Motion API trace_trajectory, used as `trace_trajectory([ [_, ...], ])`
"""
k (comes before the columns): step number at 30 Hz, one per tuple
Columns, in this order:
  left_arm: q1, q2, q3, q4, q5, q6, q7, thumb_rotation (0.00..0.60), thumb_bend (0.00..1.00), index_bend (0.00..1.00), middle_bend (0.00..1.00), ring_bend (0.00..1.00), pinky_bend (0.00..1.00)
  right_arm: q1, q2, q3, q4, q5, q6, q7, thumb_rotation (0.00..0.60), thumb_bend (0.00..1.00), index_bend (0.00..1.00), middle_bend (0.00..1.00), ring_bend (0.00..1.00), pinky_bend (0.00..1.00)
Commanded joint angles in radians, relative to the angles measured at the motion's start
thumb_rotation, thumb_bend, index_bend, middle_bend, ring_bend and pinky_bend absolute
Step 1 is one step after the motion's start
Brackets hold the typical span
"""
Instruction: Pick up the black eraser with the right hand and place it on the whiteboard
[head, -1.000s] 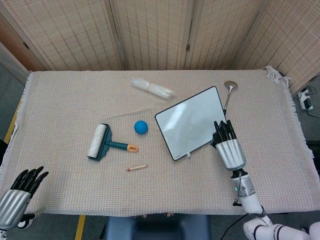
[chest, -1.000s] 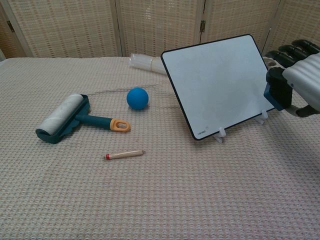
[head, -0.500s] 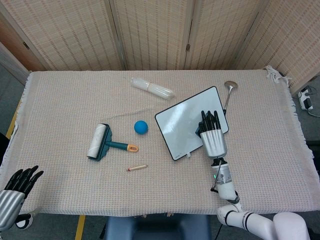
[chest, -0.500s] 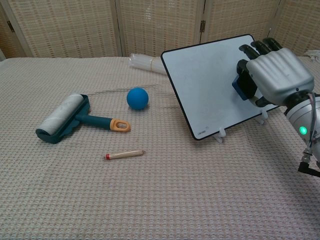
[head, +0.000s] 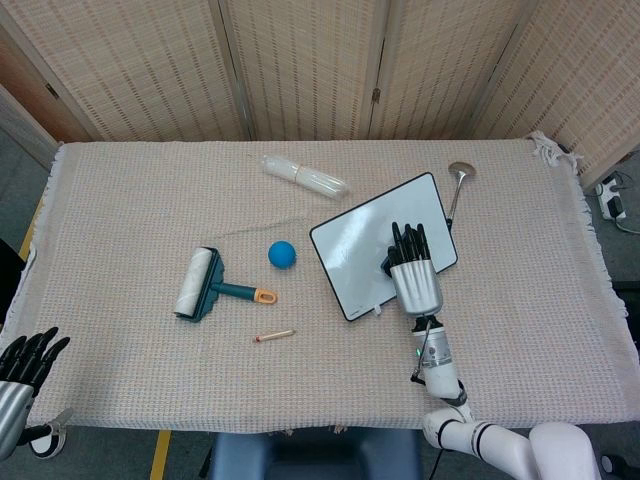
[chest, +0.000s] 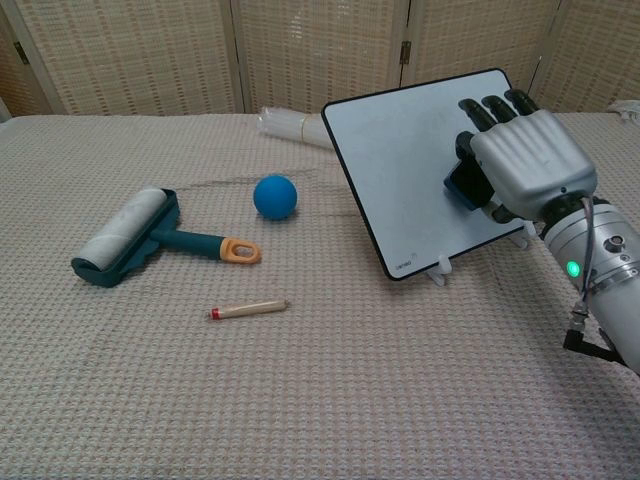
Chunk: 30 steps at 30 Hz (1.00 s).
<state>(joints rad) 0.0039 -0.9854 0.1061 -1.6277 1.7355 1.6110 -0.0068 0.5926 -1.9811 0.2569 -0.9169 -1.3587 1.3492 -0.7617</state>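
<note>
The whiteboard (head: 365, 243) (chest: 410, 160) leans tilted on small white feet at the table's right of centre. My right hand (head: 411, 272) (chest: 525, 165) is over the board's lower right part, back of the hand toward the cameras. It grips the black eraser (chest: 463, 186), whose dark blue-black edge shows under the fingers against the board's face. In the head view the eraser is almost wholly hidden, with only a dark bit (head: 387, 265) at the hand's left edge. My left hand (head: 22, 372) hangs at the table's near left corner, fingers apart, holding nothing.
A lint roller (head: 205, 284) (chest: 135, 238), a blue ball (head: 282, 254) (chest: 275, 197) and a small wooden stick (head: 274, 336) (chest: 249, 309) lie left of the board. A clear bottle (head: 304, 177) lies behind it. A spoon (head: 457, 185) lies at the board's right.
My right hand has moved left with the eraser, from beside the board's right edge to over its face. My left hand has drifted slightly up and left.
</note>
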Motion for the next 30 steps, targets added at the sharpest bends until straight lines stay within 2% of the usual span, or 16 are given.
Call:
trace_trajectory([
  [1, 0.004, -0.002, -0.002, -0.003, 0.000, 0.004, 0.007, 0.600, 0.19, 0.00, 0.00, 0.00, 0.00, -0.003, 0.005, -0.003, -0.010, 0.007, -0.006, -0.008, 0.600, 0.31, 0.23, 0.01, 0.00, 0.00],
  [6, 0.008, -0.002, -0.002, -0.006, -0.001, 0.006, 0.015, 0.600, 0.19, 0.00, 0.00, 0.00, 0.00, -0.006, 0.013, -0.011, -0.017, 0.008, -0.010, -0.009, 0.600, 0.31, 0.14, 0.00, 0.00, 0.00],
  [10, 0.013, 0.002, -0.003, -0.007, 0.001, 0.013, 0.008, 0.600, 0.19, 0.00, 0.00, 0.00, 0.00, -0.011, 0.030, -0.014, -0.041, 0.009, -0.008, -0.002, 0.600, 0.31, 0.11, 0.00, 0.00, 0.00],
  [12, 0.016, 0.003, -0.004, -0.004, 0.001, 0.019, 0.003, 0.600, 0.19, 0.00, 0.00, 0.00, 0.00, -0.026, 0.059, -0.026, -0.088, -0.003, 0.008, 0.004, 0.600, 0.31, 0.11, 0.00, 0.00, 0.00],
  [15, 0.016, 0.003, -0.004, -0.001, 0.001, 0.017, 0.001, 0.600, 0.19, 0.00, 0.00, 0.00, 0.00, -0.068, 0.137, -0.062, -0.214, -0.031, 0.046, -0.002, 0.600, 0.31, 0.10, 0.00, 0.00, 0.00],
  [18, 0.016, 0.000, -0.005, -0.004, 0.002, 0.013, 0.015, 0.600, 0.19, 0.00, 0.00, 0.00, 0.00, -0.131, 0.262, -0.112, -0.418, -0.057, 0.088, -0.011, 0.600, 0.31, 0.07, 0.00, 0.00, 0.00],
  [22, 0.019, -0.006, -0.006, -0.016, 0.001, 0.010, 0.044, 0.600, 0.19, 0.00, 0.00, 0.00, 0.00, -0.231, 0.477, -0.177, -0.759, -0.039, 0.133, -0.058, 0.600, 0.31, 0.03, 0.00, 0.00, 0.00],
  [25, 0.022, -0.006, -0.002, -0.030, 0.004, 0.006, 0.058, 0.600, 0.19, 0.00, 0.00, 0.00, 0.00, -0.316, 0.653, -0.248, -1.003, 0.006, 0.162, -0.085, 0.600, 0.31, 0.00, 0.00, 0.00, 0.00],
  [26, 0.022, -0.005, 0.000, -0.036, 0.004, 0.004, 0.061, 0.600, 0.19, 0.00, 0.00, 0.00, 0.00, -0.347, 0.726, -0.289, -1.084, 0.016, 0.166, -0.082, 0.600, 0.31, 0.00, 0.00, 0.01, 0.00],
  [28, 0.025, -0.006, -0.001, -0.042, 0.006, 0.005, 0.075, 0.600, 0.19, 0.00, 0.00, 0.00, 0.00, -0.394, 0.828, -0.367, -1.157, -0.010, 0.167, -0.033, 0.600, 0.31, 0.00, 0.00, 0.03, 0.00],
  [30, 0.028, -0.011, 0.000, -0.048, 0.013, 0.010, 0.091, 0.600, 0.19, 0.00, 0.00, 0.00, 0.00, -0.451, 0.904, -0.462, -1.133, -0.101, 0.183, 0.061, 0.600, 0.31, 0.00, 0.00, 0.00, 0.00],
])
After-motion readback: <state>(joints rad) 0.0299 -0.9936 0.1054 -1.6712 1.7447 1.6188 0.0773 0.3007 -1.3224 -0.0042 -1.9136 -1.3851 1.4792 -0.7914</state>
